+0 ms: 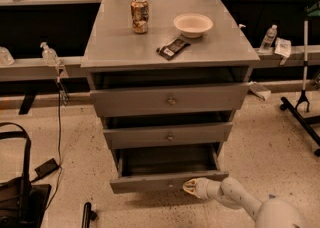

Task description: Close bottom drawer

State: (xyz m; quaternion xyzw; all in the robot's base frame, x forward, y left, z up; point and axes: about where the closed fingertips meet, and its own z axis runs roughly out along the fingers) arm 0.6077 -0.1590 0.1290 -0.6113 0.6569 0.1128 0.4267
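The bottom drawer [150, 183] is the lowest of three grey drawers in a grey metal cabinet. It stands pulled out, its dark inside showing, with a small knob [171, 185] at the middle of its slim front panel. My gripper [190, 187] reaches in from the lower right on a white arm. Its tip is at the drawer's front panel, just right of the knob.
On the cabinet top [115, 42] are a can [139, 16], a white bowl [193, 24] and a dark snack bar [173, 48]. The top drawer [170, 100] and middle drawer [167, 135] sit slightly out. A black bag [17, 192] lies at lower left, a stand base [300, 109] at right.
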